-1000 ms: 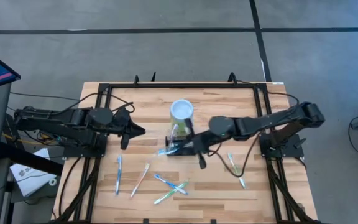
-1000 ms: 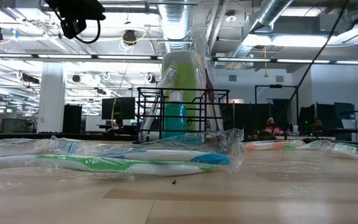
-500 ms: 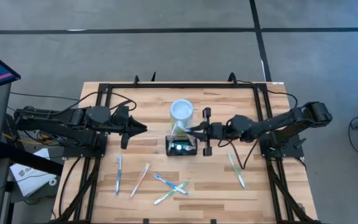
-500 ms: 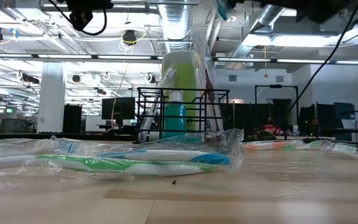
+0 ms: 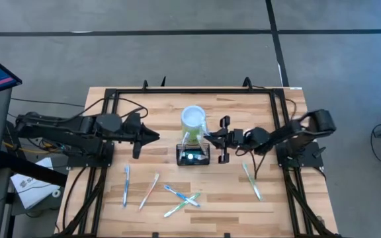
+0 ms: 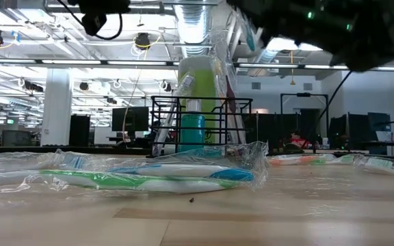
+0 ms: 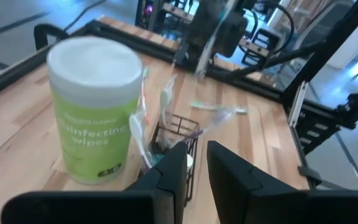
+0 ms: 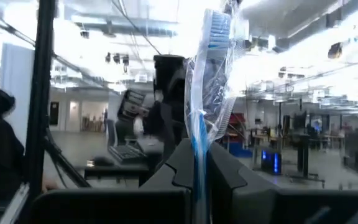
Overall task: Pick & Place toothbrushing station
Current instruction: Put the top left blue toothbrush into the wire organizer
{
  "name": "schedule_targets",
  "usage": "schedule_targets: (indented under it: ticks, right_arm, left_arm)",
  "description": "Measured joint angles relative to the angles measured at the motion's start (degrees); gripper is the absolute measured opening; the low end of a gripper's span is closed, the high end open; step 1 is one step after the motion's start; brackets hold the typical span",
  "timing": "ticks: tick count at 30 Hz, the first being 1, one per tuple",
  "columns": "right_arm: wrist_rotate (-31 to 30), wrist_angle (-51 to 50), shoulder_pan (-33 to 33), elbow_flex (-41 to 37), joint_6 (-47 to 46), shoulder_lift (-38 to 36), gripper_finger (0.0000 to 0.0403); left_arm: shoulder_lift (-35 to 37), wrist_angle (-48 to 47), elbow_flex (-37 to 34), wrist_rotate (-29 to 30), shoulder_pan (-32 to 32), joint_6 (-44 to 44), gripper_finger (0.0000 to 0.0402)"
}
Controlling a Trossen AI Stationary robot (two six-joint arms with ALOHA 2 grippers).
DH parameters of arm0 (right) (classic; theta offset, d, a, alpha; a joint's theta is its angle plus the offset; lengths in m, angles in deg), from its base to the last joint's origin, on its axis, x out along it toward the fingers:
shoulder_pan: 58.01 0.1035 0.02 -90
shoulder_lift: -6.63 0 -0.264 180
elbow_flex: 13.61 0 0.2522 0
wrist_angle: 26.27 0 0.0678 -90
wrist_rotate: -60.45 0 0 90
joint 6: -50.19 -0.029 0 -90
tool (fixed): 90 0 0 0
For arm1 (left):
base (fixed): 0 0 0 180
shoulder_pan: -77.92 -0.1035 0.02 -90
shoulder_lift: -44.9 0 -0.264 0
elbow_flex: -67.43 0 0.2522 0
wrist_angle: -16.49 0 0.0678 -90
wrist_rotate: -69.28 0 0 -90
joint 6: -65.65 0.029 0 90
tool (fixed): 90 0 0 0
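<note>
The black wire-mesh caddy [image 5: 194, 156] stands on the table's middle with wrapped toothbrushes leaning in it. It also shows in the low view [image 6: 200, 123] and the left wrist view [image 7: 178, 138]. A lime-green wipes canister [image 5: 193, 119] stands just behind it. My right gripper [image 5: 208, 137] hovers right of the caddy, shut on a blue toothbrush in a clear wrapper [image 8: 213, 56]. My left gripper [image 5: 155, 137] hovers left of the caddy, its fingers [image 7: 173, 171] a narrow gap apart and empty. My right gripper pinches the wrapped toothbrush by its handle [image 8: 198, 146] between its two fingers [image 8: 180, 163]. The fingers lie level, pointing toward the table's left, across the brush. The brush stands about upright with its bristle head [image 8: 219, 25] up, clear of the table.
Loose wrapped toothbrushes lie on the near half of the table: one at the left [image 5: 126, 185], one beside it [image 5: 149, 190], a crossed pair [image 5: 181, 198] in the middle, one at the right [image 5: 251, 180]. A black frame [image 5: 197, 90] borders the table.
My right gripper has drawn back from over the caddy toward the table's right edge and turned, keeping the blue toothbrush in its hold. Its arm has folded back at the elbow. In the low view the gripper has come into the picture's top right.
</note>
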Motion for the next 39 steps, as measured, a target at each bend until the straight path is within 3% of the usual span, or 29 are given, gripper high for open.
schedule_targets:
  ticks: [8, 28, 39]
  right_arm:
    - [1.3, 0.1, -0.9, 3.5, -2.8, 7.6, 0.0008]
    - [1.7, -0.1, -1.3, 2.6, -3.5, 12.0, 0.0008]
    - [1.7, 0.1, -1.3, 2.8, -4.5, 12.3, 0.0009]
  left_arm:
    - [-5.3, 1.9, 0.0, 0.0, 0.0, 0.0, 0.0058]
    - [-9.0, 6.9, 0.0, 0.0, 0.0, 0.1, 0.0058]
    - [-10.7, 13.6, 0.1, 1.9, 0.0, 6.0, 0.0058]
